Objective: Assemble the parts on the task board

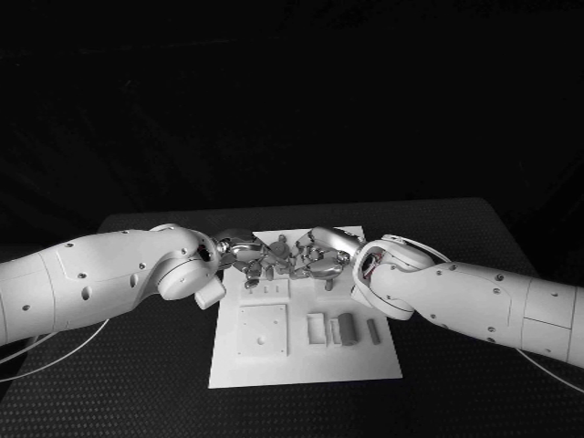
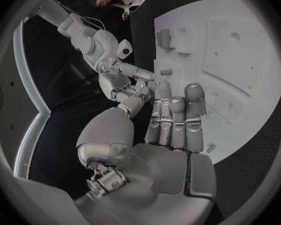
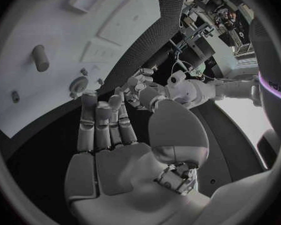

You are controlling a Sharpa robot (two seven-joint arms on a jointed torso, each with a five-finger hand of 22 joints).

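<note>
- Task board, a white plate, lies on the black table beneath and just in front of both hands; no writing can be read on it.
- Small parts rest on the board near the right hand.
- Left hand: fingers bent, side by side, holding nothing.
- Right hand: fingers curled, most likely closed on a small part.

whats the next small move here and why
Probably open the right hand to let go of a small part. Both the left hand and the right hand hover over the far half of the task board, fingers bent and fingertips brought together, most likely at a small part, while small parts lie untouched on the board's near half.
</note>
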